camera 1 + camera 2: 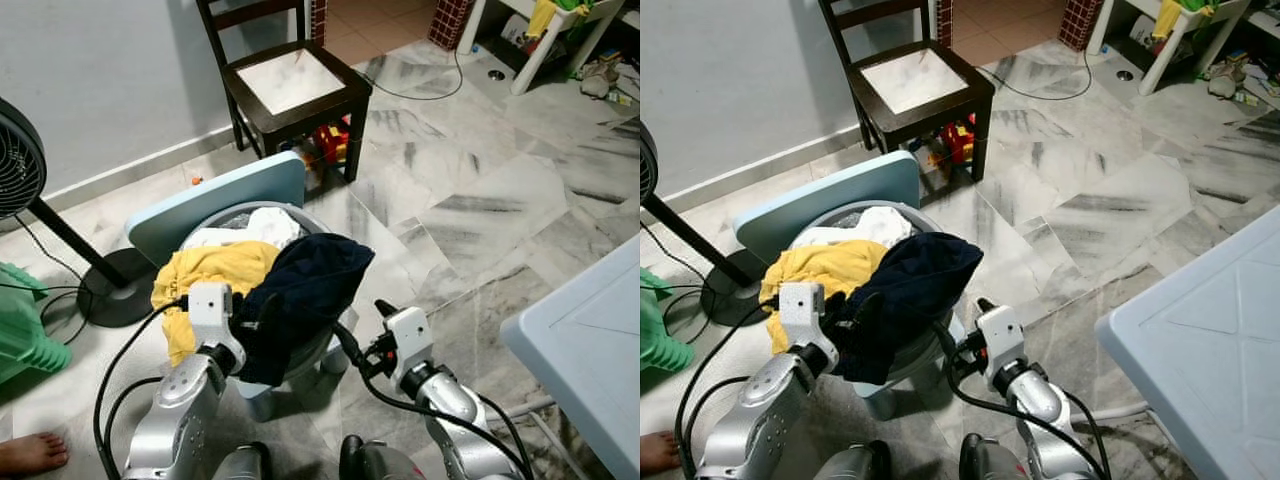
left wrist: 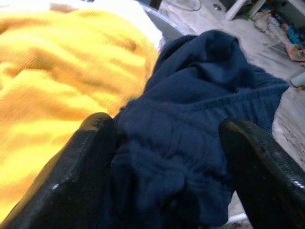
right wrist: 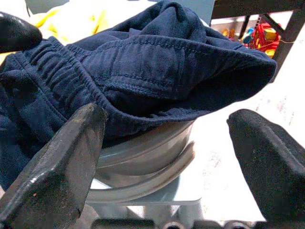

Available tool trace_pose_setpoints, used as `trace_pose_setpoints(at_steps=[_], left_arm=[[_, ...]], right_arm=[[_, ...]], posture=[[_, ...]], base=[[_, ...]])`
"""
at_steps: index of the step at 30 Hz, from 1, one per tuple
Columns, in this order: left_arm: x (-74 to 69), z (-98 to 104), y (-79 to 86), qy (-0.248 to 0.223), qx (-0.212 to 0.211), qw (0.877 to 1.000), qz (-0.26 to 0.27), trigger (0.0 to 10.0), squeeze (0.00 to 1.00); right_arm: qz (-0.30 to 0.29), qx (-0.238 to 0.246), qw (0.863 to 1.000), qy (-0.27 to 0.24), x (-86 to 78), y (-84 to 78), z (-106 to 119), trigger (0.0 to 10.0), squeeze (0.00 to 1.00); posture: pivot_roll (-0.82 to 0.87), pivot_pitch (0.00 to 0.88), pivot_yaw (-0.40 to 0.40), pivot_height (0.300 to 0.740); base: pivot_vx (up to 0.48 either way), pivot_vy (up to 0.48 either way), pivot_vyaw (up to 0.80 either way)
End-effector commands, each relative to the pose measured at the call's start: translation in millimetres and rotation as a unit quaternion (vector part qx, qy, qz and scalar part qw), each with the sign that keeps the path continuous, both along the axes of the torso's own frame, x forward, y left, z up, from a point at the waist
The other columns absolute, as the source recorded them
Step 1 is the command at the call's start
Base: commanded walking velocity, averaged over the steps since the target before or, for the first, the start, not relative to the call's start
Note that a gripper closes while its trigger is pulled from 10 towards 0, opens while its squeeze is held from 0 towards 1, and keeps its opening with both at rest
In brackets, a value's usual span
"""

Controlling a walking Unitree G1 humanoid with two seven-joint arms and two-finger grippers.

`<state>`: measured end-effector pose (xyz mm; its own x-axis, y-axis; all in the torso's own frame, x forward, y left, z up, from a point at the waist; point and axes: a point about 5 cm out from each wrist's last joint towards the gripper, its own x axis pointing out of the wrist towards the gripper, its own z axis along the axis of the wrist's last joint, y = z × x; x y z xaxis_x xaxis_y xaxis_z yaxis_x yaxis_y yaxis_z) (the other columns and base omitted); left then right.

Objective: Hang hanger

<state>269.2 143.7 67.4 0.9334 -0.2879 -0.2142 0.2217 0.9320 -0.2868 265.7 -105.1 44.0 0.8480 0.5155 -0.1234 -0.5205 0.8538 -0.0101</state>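
1. Head views: laundry fills a grey round basket (image 1: 330,345) standing on a pale blue stool. A navy garment (image 1: 300,290) is draped over the near rim, a yellow garment (image 1: 215,275) lies to its left, and white cloth (image 1: 265,225) sits behind both. No hanger can be made out among these clothes, so its place and the way it points cannot be told. A pale blue board (image 1: 220,205) leans behind the basket, with a dark wooden chair (image 1: 295,85) beyond it and red toys half hidden under the seat. A black fan (image 1: 25,165) is cut off at the left edge, as is a bare foot (image 1: 30,452) at the bottom corner. A pale blue panel (image 1: 585,345) is cut off on the right.
2. Left wrist view: the left gripper (image 2: 167,157) is spread wide, its two black fingers (image 2: 76,176) on either side of a fold of the navy garment, which bulges between them; the yellow garment lies just beside it. Whether the pads press the cloth is hard to tell.
3. Right wrist view: the right gripper (image 3: 167,157) is also spread wide, near the basket's side below the overhanging navy garment, holding nothing
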Motion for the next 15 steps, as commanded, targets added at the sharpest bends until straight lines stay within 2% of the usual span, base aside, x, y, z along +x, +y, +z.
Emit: trace_pose_setpoints(at_steps=[1,11,12,13,14,15], left_arm=[[-4.0,-4,4.3,0.013,0.009,1.0,0.01,10.0,1.0],[3.7,-9,3.4,0.026,0.018,1.0,0.0,10.0,1.0],[9.2,-9,4.3,0.027,0.023,0.999,-0.005,10.0,0.03],[11.2,-8,4.4,0.027,0.025,0.999,-0.008,9.5,0.0],[12.9,-9,4.0,0.027,0.026,0.999,-0.013,6.4,0.0],[14.5,-9,3.7,0.027,0.028,0.999,-0.016,4.3,0.0]], right_arm=[[0.003,-0.001,1.0,0.002,-3.4,1.3,-2,10.0,0.0],[-0.008,-0.002,1.0,-0.006,-1.2,-2.3,1,10.0,0.0],[-0.01,-0.003,1.0,-0.006,-2.0,-2.8,0,10.0,0.0],[-0.01,-0.003,1.0,-0.005,-2.2,-2.9,0,10.0,0.0],[-0.011,-0.004,1.0,-0.005,-2.4,-3.1,0,10.0,0.0],[-0.011,-0.004,1.0,-0.005,-2.6,-3.2,0,10.0,0.0]], posture=[[0.08,0.247,-0.013,0.74],[0.07,0.247,-0.011,0.74],[0.06,0.248,-0.01,0.74],[0.06,0.248,-0.01,0.74],[0.06,0.248,-0.009,0.74],[0.06,0.247,-0.008,0.74]], base=[[0.0,0.0,0.0],[0.0,0.0,0.0],[0.0,0.0,0.0],[0.0,0.0,0.0],[0.0,0.0,0.0],[0.0,0.0,0.0]])
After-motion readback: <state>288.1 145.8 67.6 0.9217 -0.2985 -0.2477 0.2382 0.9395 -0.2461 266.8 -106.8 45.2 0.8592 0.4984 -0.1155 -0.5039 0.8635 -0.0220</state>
